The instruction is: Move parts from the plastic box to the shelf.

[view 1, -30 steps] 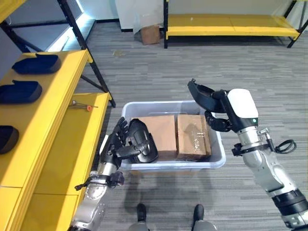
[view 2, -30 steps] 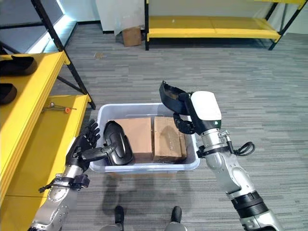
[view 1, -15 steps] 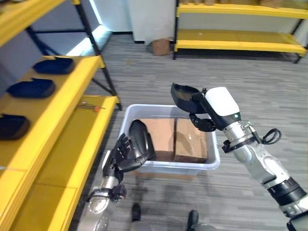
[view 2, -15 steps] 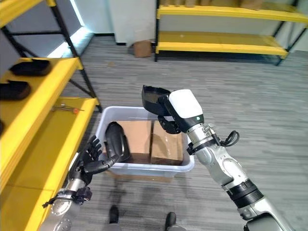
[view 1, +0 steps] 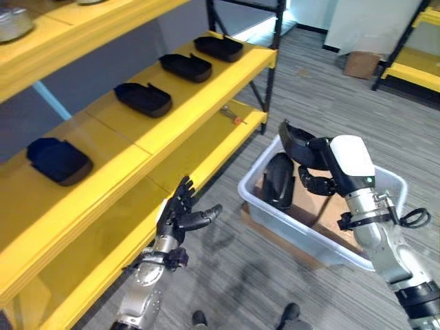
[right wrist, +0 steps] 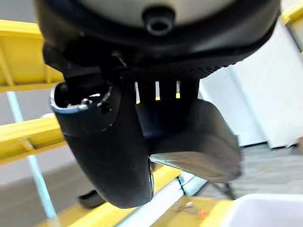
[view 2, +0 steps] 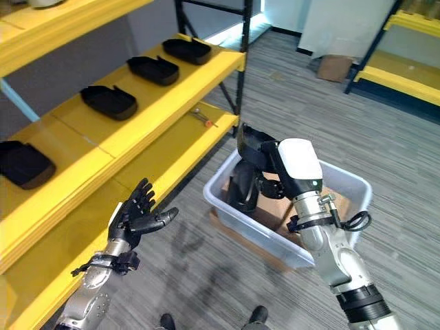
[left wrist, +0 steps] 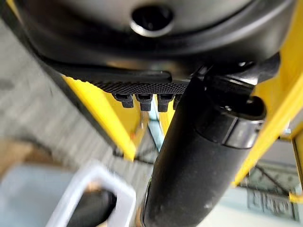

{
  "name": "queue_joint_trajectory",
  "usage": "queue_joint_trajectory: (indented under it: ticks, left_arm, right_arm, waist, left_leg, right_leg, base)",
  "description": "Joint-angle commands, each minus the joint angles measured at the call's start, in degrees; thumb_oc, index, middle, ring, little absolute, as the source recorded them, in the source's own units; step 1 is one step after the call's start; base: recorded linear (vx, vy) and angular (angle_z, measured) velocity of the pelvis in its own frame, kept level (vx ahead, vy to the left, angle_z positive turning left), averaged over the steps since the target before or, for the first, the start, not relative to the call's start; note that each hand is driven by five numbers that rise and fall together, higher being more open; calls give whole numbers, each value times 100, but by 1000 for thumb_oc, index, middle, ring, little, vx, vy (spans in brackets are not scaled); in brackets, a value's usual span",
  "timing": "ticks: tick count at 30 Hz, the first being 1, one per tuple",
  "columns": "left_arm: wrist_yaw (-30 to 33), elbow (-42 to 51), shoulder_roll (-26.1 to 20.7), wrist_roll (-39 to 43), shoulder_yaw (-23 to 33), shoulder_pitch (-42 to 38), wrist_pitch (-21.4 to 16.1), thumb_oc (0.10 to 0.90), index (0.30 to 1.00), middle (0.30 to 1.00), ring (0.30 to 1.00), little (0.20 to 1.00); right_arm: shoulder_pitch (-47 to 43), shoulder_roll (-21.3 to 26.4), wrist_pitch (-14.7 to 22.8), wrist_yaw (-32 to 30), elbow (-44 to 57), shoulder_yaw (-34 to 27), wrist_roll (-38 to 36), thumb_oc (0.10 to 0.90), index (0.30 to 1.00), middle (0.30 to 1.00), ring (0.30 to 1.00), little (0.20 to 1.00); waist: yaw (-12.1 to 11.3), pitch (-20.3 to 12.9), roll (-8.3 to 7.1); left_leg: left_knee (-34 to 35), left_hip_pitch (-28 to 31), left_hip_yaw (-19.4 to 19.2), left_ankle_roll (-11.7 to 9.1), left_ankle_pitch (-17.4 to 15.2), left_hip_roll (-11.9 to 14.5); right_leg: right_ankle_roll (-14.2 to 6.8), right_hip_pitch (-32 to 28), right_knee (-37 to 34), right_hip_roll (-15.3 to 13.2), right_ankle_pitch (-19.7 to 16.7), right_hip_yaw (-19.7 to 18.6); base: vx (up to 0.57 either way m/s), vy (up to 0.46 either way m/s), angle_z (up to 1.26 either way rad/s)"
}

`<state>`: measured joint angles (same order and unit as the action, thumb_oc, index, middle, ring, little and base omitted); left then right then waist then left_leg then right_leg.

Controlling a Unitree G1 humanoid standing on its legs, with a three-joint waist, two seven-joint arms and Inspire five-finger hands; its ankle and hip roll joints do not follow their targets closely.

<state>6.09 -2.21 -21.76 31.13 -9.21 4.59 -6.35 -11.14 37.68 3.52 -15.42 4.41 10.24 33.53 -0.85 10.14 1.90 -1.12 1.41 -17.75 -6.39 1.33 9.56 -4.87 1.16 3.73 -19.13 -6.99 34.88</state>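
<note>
My right hand [view 1: 322, 177] is shut on a black moulded part [view 1: 297, 141] and holds it above the far-left end of the pale plastic box [view 1: 256, 206]; the same part [right wrist: 201, 139] shows past the fingers in the right wrist view. A second black part [view 1: 278, 180] stands on end inside the box against its left wall. My left hand [view 1: 182, 213] is open and holds nothing, palm up, over the floor between the box and the yellow shelf [view 1: 124, 141]. Several black parts [view 1: 144, 98] lie in a row on the shelf's middle level.
Brown cardboard [view 1: 323, 214] lies inside the box. A small orange-tipped tool [view 1: 234, 117] rests on the lower shelf board. A cardboard carton [view 1: 361, 63] stands on the floor far back. A second yellow rack [view 1: 412, 65] is at the far right.
The camera has swung left toward the shelf. My left hand has come off the black part in the box and now hangs open, clear of the box. The right hand still holds its part.
</note>
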Motion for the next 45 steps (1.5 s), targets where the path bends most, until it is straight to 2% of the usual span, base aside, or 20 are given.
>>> queue_joint_trajectory:
  ticks: [1,10,11,12,13,14,16,17,18,19,20,21,22,24,25,33,36,40,42,45]
  left_arm:
    - [-19,658,-276,-141,265,-220,-591,900,1000,1000,1000,1000]
    - [96,819,-349,-398,468,-107,-609,900,1000,1000,1000,1000]
    - [120,781,-374,-431,466,-130,-612,900,1000,1000,1000,1000]
    - [130,811,-420,-454,458,-164,-629,900,1000,1000,1000,1000]
    - [131,809,-425,-455,464,-162,-626,900,1000,1000,1000,1000]
    - [143,788,-449,-461,453,-170,-643,900,1000,1000,1000,1000]
    - [191,683,-494,-481,414,-250,-678,900,1000,1000,1000,1000]
    - [191,682,-493,-481,414,-252,-678,900,1000,1000,1000,1000]
    - [198,612,-495,-489,366,-324,-673,900,1000,1000,1000,1000]
    - [179,536,-466,-536,238,-455,-642,900,1000,1000,1000,1000]
    - [151,558,-438,-608,158,-536,-596,900,1000,1000,1000,1000]
    - [132,563,-406,-624,122,-534,-577,900,1000,1000,1000,1000]
    - [111,516,-302,-648,74,-499,-540,900,1000,1000,1000,1000]
    - [111,516,-300,-649,76,-495,-540,900,1000,1000,1000,1000]
    - [126,496,-259,-600,74,-471,-564,900,1000,1000,1000,1000]
    - [143,633,-131,-500,247,-64,-562,900,1000,1000,1000,1000]
    - [153,692,-124,-502,268,-23,-562,900,1000,1000,1000,1000]
    - [173,702,-103,-433,242,-74,-603,900,1000,1000,1000,1000]
    - [219,673,-105,-384,216,-162,-616,900,1000,1000,1000,1000]
    - [203,662,-151,-341,164,-283,-599,900,1000,1000,1000,1000]
  right_arm:
    - [-896,149,281,-485,475,-190,-43,400,300,300,300,300]
    - [-1089,-50,83,-400,412,-62,461,400,300,300,300,300]
    - [-1090,-65,67,-395,371,-49,482,400,300,300,300,300]
    - [-1071,-62,85,-336,415,-43,504,400,300,300,300,300]
    - [-1074,-69,86,-332,416,-40,503,400,300,300,300,300]
    - [-1070,-55,105,-316,456,-37,516,400,300,300,300,300]
    - [-1102,-22,134,-302,493,-15,480,400,300,300,300,300]
    - [-1104,-21,134,-303,491,-15,480,400,300,300,300,300]
    - [-1060,8,162,-312,507,-55,437,400,300,300,300,300]
    - [-1016,31,230,-345,524,-107,319,400,300,300,300,300]
    - [-986,12,285,-371,501,-167,177,400,300,300,300,300]
    - [-959,-9,335,-390,518,-206,135,400,300,300,300,300]
    - [-964,-41,426,-406,494,-197,47,400,300,300,300,300]
    - [-968,-40,432,-411,485,-190,45,400,300,300,300,300]
    - [-1044,-28,464,-402,520,-129,52,400,300,300,300,300]
    - [-1000,-11,534,-369,646,-143,-22,400,300,300,300,300]
    - [-1099,9,576,-366,714,-124,-45,400,300,300,300,300]
    - [-1318,52,620,-452,806,-87,-62,400,300,300,300,300]
    - [-1359,76,632,-542,906,-110,-57,400,300,300,300,300]
    - [-1371,135,562,-642,921,-149,-7,400,300,300,300,300]
  waist:
    - [-200,-506,-294]
    - [-441,-432,-545]
    - [-428,-422,-555]
    - [-316,-363,-571]
    - [-320,-389,-562]
    - [-214,-338,-545]
    - [-51,-329,-447]
    - [-63,-339,-448]
    - [24,-325,-393]
    - [149,-298,-325]
    - [195,-303,-339]
    - [207,-299,-357]
    - [250,-311,-431]
    - [271,-312,-421]
    - [309,-304,-461]
    - [116,-664,-503]
    - [81,-626,-504]
    - [53,-400,-513]
    - [96,-316,-516]
    - [147,-277,-570]
  left_leg:
    - [-36,38,189,118,-243,179]
    - [143,-121,684,609,-548,-727]
    - [120,-143,745,651,-574,-785]
    - [128,-167,840,769,-503,-923]
    - [155,-125,912,746,-578,-903]
    - [206,-141,952,809,-463,-969]
    - [420,-95,1201,862,-301,-1000]
    - [427,-103,1188,861,-295,-998]
    - [478,-88,1369,871,-235,-1007]
    - [536,-29,1599,894,-175,-1013]
    - [533,0,1702,920,-149,-1072]
    - [514,22,1763,921,-159,-1101]
    - [454,48,1950,909,-182,-1260]
    - [438,45,1971,903,-198,-1250]
    - [330,15,2134,855,-197,-1344]
    - [391,118,2071,765,-221,-1285]
    - [66,56,2053,736,-341,-1286]
    - [-1064,-379,1829,506,-552,-1324]
    - [-1497,-526,1505,394,-513,-1085]
    - [-1452,-632,1239,335,-386,-473]
  right_leg:
    - [-583,-409,-204,-148,97,-206]
    - [-968,-504,-70,-901,-719,-62]
    - [-965,-492,2,-937,-767,-160]
    - [-862,-357,199,-941,-963,-574]
    - [-939,-352,232,-910,-903,-697]
    - [-812,-207,310,-813,-960,-1116]
    - [-606,223,568,-296,-726,-2224]
    - [-604,250,580,-295,-724,-2242]
    - [-492,372,750,53,-435,-2649]
    - [-292,598,1080,677,184,-3015]
    - [-155,764,1119,1147,536,-2991]
    - [-99,817,1142,1308,618,-2886]
    - [-25,906,864,1772,652,-2957]
    - [-20,877,827,1780,644,-2935]
    - [18,940,555,1973,522,-3220]
    - [74,18,-607,1910,387,-3115]
    - [101,-64,-663,1895,384,-3105]
    - [200,-192,-654,1782,416,-2916]
    - [241,-259,-612,1710,475,-2789]
    - [261,-301,-583,1601,534,-2644]
  base:
    - [19,260,16]
    - [19,244,28]
    - [-4,276,65]
    - [43,194,66]
    - [-15,193,58]
    - [27,139,78]
    - [19,163,65]
    - [57,97,71]
    - [108,111,64]
    - [163,144,67]
    - [157,97,72]
    - [163,5,128]
    - [115,-30,126]
    - [61,-19,84]
    - [47,-33,78]
    - [78,-112,20]
    - [11,-71,-1]
    - [-19,-50,8]
    - [18,-16,22]
    - [15,5,47]
